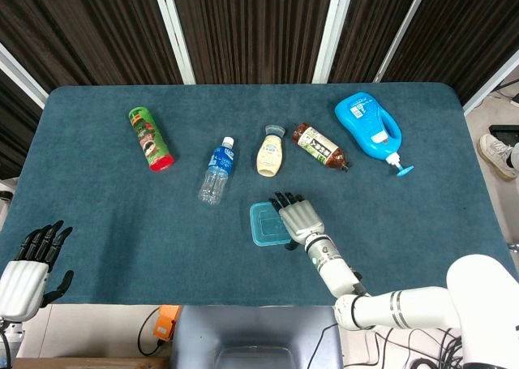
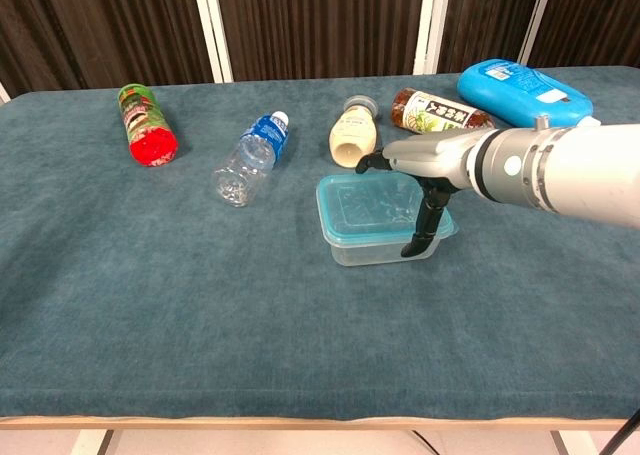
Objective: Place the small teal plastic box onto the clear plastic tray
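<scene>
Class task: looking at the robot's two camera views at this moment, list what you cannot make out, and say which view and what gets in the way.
1. Right edge of the teal box, head view: the right hand covers it.
2. Tray and box, chest view: the right hand hides their far right corner.
3. Left hand, head view: cut off by the frame's corner; absent from the chest view.
4. Bottle labels: too small to read.

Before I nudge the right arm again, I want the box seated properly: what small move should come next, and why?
Probably open the right hand and lift it away: the teal box already sits on the clear tray, roughly squared with it, with the thumb down its right side.
</scene>
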